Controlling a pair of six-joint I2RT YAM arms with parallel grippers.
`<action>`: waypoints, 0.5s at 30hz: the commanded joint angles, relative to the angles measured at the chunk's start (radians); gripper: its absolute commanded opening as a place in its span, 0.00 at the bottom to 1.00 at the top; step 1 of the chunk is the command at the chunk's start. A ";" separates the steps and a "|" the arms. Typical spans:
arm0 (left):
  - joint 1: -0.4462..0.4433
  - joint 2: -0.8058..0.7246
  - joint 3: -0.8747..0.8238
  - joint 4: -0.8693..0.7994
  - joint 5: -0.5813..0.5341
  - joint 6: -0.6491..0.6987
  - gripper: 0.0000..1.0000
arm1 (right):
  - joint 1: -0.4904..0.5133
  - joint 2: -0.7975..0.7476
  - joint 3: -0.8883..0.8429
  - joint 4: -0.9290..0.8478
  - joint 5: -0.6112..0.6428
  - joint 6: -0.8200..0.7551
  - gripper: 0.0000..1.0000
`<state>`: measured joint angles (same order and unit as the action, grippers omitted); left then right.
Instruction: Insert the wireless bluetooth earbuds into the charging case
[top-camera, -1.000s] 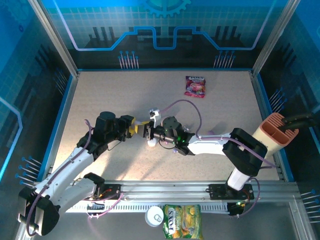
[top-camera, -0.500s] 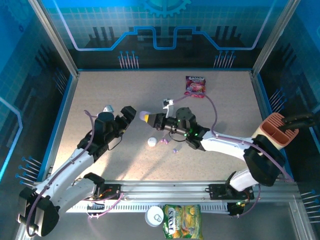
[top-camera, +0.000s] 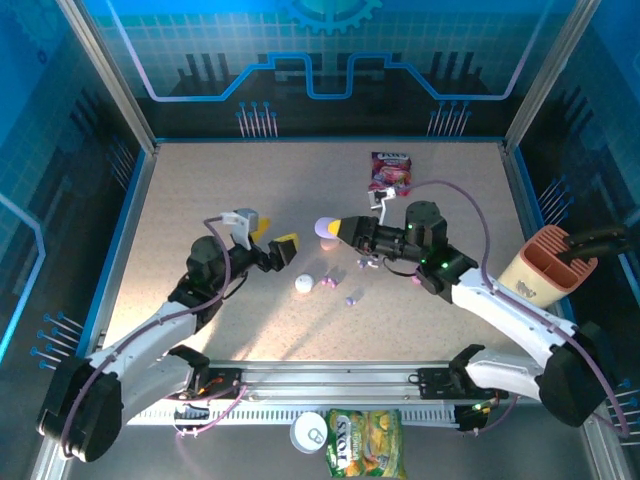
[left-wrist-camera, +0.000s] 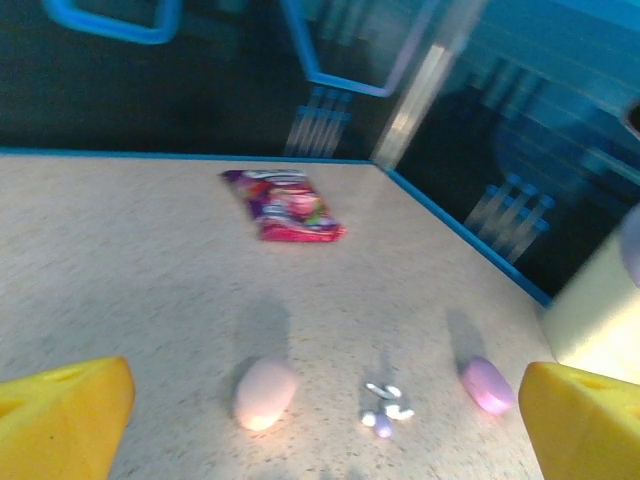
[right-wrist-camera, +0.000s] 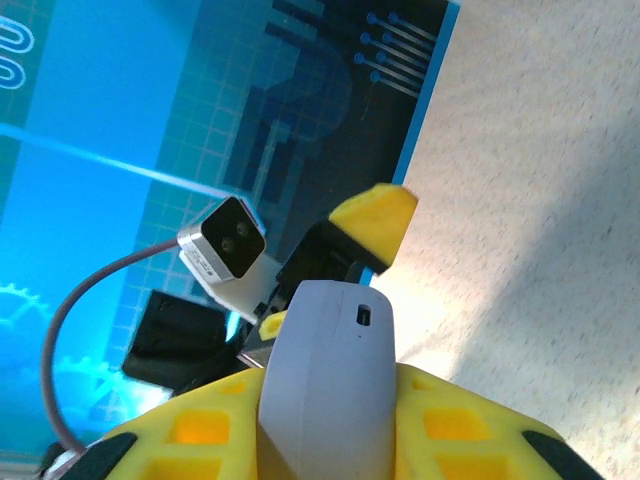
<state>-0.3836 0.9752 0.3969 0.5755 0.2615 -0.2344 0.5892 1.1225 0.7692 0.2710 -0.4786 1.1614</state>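
Near the middle of the table (top-camera: 220, 180), the earbuds (top-camera: 328, 285) are scattered loose on the surface, with nothing touching them; they are judged light, hard, glossy and slippery, best pinched across the rounded body by the fingertips alone; just beyond, the left gripper (top-camera: 268, 237) is spread wide and holds nothing; beside it, the right gripper (top-camera: 342, 231) is clamped on the pale charging case (top-camera: 325, 228), raised off the surface; a snack packet (top-camera: 390, 171) lies by the far edge.

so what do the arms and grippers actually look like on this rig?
The left arm and right arm have white link shells, black joint housings and a lilac cable looping along each. The left gripper and right gripper have black bodies and blocky yellow fingers with square recesses. A small silver camera box sits on each wrist.
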 joint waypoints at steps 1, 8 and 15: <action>-0.022 0.039 0.057 0.098 0.242 0.139 0.99 | -0.043 -0.066 -0.017 -0.044 -0.140 0.086 0.15; -0.087 0.111 0.121 0.218 0.450 0.107 0.98 | -0.096 -0.121 -0.052 0.076 -0.230 0.215 0.16; -0.145 0.166 0.169 0.321 0.533 0.150 0.95 | -0.095 -0.105 -0.119 0.393 -0.235 0.468 0.14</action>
<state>-0.5125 1.1202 0.5251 0.8028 0.7097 -0.1268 0.5026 1.0164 0.6689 0.4694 -0.6903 1.4902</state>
